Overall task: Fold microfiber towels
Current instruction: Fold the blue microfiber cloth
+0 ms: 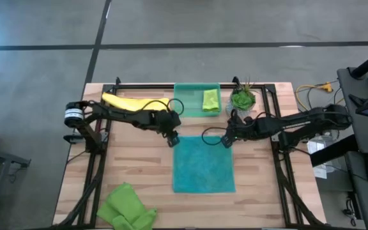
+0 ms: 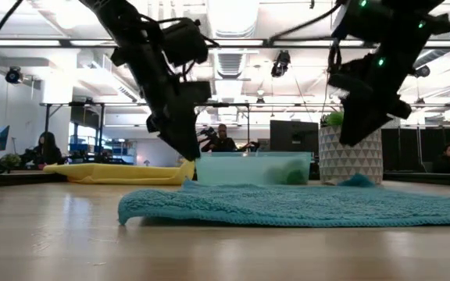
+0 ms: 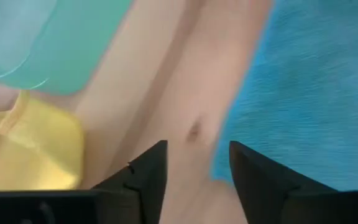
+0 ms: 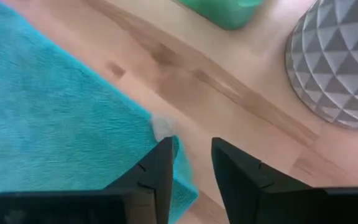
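A teal-blue towel (image 1: 203, 165) lies spread flat on the middle of the table (image 1: 139, 172). My left gripper (image 1: 173, 139) hangs open just above the wood beside the towel's far left corner (image 3: 241, 155), with nothing between its fingers. My right gripper (image 1: 227, 139) hangs open over the far right corner (image 4: 162, 127), which stands up a little (image 2: 358, 181). A yellow towel (image 1: 123, 102) lies at the far left. One lime green towel (image 1: 211, 100) sits folded in the green tray (image 1: 187, 96). Another (image 1: 128, 207) lies crumpled at the near left.
A potted plant in a grey faceted pot (image 1: 243, 99) stands at the far edge, just behind my right gripper (image 4: 191, 143). The black frame rails (image 1: 98, 172) run along the table's left and right sides. Bare wood shows on either side of the teal towel.
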Robot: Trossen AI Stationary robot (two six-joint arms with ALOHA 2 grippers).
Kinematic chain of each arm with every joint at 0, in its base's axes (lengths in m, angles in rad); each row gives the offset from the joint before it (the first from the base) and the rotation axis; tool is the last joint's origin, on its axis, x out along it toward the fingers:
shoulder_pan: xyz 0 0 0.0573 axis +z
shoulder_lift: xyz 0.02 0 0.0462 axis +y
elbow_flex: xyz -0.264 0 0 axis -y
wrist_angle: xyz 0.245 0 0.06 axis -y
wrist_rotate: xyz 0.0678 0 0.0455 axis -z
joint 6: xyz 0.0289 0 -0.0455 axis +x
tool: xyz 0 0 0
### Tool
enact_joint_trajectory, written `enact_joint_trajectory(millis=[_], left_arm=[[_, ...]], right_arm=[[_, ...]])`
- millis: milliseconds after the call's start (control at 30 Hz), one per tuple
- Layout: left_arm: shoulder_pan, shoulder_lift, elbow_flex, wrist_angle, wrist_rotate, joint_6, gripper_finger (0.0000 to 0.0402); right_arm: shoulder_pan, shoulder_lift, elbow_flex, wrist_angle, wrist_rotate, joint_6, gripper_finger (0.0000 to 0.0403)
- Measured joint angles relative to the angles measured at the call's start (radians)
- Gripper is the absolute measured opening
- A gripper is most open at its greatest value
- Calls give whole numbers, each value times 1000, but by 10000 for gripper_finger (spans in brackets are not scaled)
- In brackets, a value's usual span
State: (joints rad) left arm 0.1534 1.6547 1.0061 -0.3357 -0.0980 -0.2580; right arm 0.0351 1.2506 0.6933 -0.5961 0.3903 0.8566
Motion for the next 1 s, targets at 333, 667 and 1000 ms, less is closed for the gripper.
enact_joint_trajectory(millis=[333,667,1000], left_arm=[[-94,-70,1,12,521,-15,167],[-470,-72,1,26,461,-25,103],[-638,-53,0,93,7,112,84]], right_arm=[[138,-157,-54,162,-302,-177,109],[528,-90,-109,414,-324,-23,86],[716,161,-57,484,-187,88,87]])
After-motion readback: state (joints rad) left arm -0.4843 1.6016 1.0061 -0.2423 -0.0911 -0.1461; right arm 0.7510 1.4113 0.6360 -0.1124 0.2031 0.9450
